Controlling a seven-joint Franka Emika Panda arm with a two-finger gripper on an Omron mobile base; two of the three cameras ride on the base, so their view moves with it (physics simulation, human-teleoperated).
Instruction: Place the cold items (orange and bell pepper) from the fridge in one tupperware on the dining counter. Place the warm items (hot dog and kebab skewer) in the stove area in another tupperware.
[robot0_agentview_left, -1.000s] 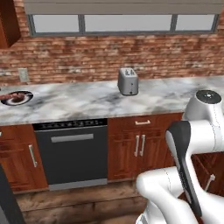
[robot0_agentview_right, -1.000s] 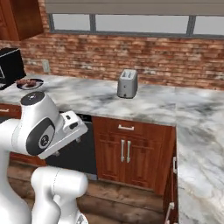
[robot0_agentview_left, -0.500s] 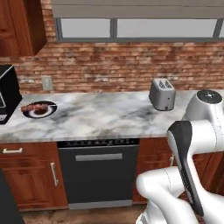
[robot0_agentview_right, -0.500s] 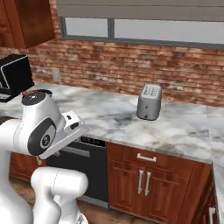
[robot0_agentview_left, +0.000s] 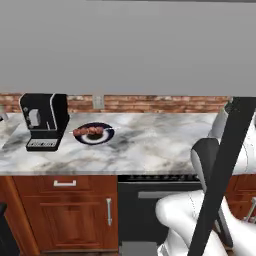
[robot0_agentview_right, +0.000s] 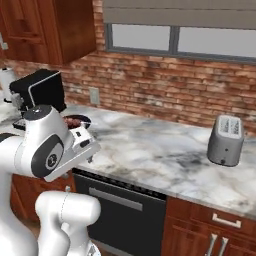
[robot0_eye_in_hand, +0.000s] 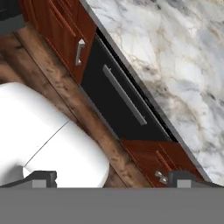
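Pincer (robot0_eye_in_hand: 112, 177): jaws spread wide, nothing between them; the two dark finger tips (robot0_eye_in_hand: 39, 177) sit far apart at the bottom of the hand view. That view looks down over the front of a marble counter (robot0_eye_in_hand: 175, 57), a black dishwasher door (robot0_eye_in_hand: 118, 105) with a long bar handle, a red-brown wooden cabinet door (robot0_eye_in_hand: 61, 30) beside it with a small metal pull, and a dark plank floor (robot0_eye_in_hand: 52, 78) below. Left base view: the kebab skewer (robot0_agentview_left: 90, 131) lies across a dark round plate (robot0_agentview_left: 95, 137) on the marble counter, just to the right of a black coffee machine (robot0_agentview_left: 45, 120); skewer and plate are touching, plate and machine are apart but near. A wall outlet (robot0_agentview_left: 98, 101) sits on the brick backsplash behind the plate. A plain grey surface covers the upper half of this view; I cannot tell what it is. Below the counter: a wooden drawer and cabinet door on the left, the dishwasher to their right, under the middle of the counter. Right base view: the plate with the skewer (robot0_agentview_right: 75, 121) is partly hidden behind the white arm's wrist, with the coffee machine to its left under a wooden wall cabinet (robot0_agentview_right: 50, 30). A silver toaster (robot0_agentview_right: 226, 140) stands upright on the counter well to the right, well apart from the plate. A window (robot0_agentview_right: 180, 40) runs along the brick wall (robot0_agentview_right: 150, 85) above the counter. The pincer is well apart from the skewer and nowhere close to the plate.
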